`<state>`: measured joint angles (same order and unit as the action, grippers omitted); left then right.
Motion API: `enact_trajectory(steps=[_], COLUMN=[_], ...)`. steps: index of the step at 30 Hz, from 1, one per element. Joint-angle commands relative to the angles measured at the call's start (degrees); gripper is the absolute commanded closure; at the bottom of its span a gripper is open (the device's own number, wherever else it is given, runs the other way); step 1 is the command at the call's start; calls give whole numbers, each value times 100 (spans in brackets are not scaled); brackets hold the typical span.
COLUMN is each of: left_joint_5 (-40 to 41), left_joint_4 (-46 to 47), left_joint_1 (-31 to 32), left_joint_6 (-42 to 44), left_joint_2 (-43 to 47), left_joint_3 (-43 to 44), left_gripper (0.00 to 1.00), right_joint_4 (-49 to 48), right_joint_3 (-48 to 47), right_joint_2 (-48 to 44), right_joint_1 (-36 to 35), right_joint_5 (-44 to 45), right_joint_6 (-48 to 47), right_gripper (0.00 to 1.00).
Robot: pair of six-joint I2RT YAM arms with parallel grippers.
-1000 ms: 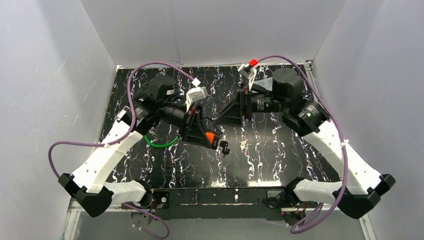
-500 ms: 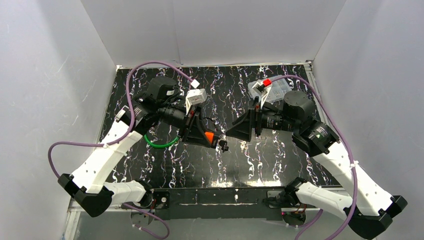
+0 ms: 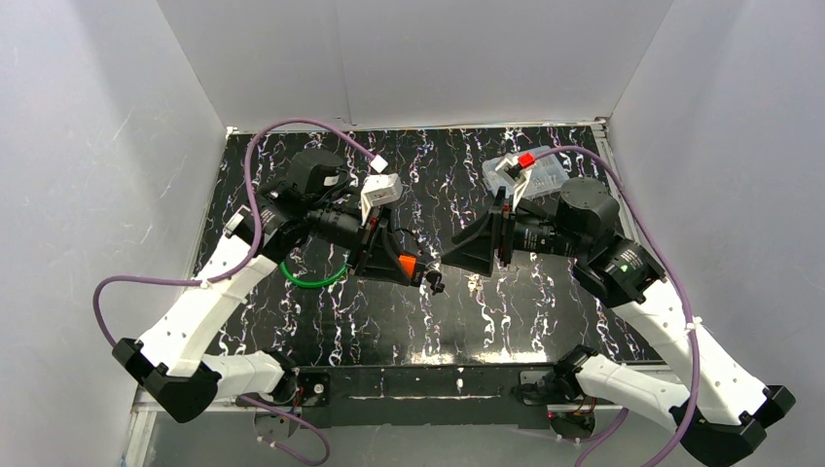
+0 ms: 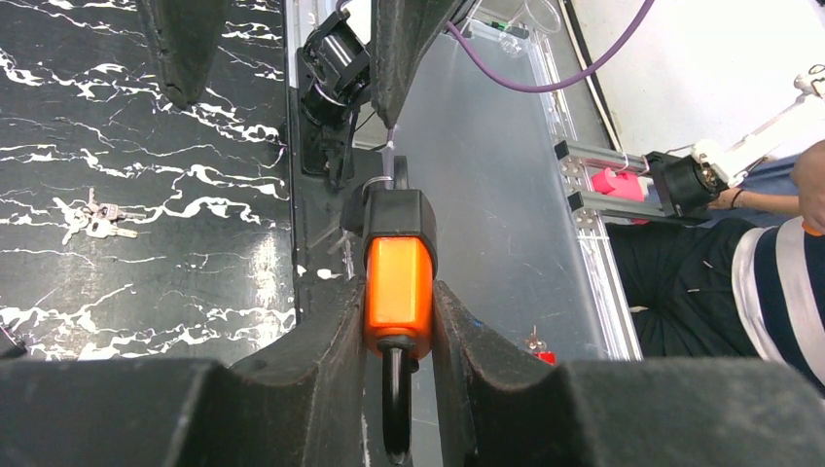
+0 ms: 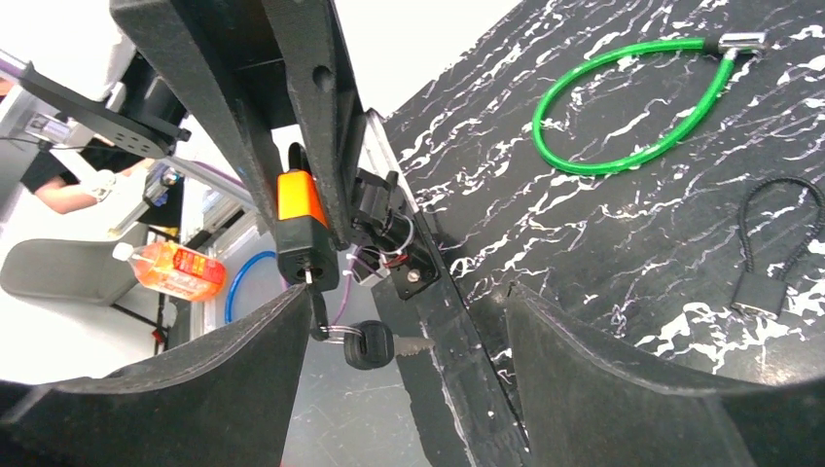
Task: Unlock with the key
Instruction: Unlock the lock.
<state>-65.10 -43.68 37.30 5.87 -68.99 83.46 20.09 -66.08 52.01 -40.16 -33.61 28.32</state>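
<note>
Now the left fingers [image 4: 321, 360] clamp the orange padlock [image 4: 397, 282] clear of the tabletop [image 3: 545, 311], its long axis and keyhole end aimed at the right fingers [image 5: 214, 379], which stand wide open with the black-headed key [image 5: 369, 344], hanging from that end, just ahead between them.

Plain white panels form the back wall [image 3: 409, 58], left wall [image 3: 88, 146] and right wall [image 3: 725, 126] around a black tabletop [image 3: 525, 316] veined with white, evenly lit. Beyond its near edge are a person [image 4: 681, 282] in dark clothes, a grey chair [image 5: 49, 270] and a bottle [image 5: 173, 271] of orange liquid.
</note>
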Motion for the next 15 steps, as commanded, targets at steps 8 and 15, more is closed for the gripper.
enact_trajectory(steps=[8,15], left_joint_5=[31,332], left_joint_4=[173,417], left_joint_1=[14,6], left_joint_6=[178,91], left_joint_2=[220,154], left_joint_3=[139,215], left_gripper=[100,100], right_joint_4=[-1267,-1297], right_joint_3=[253,232], right_joint_2=[31,182], right_joint_1=[17,9], right_joint_5=[-1090,-1175], right_joint_6=[581,614], right_gripper=[36,38])
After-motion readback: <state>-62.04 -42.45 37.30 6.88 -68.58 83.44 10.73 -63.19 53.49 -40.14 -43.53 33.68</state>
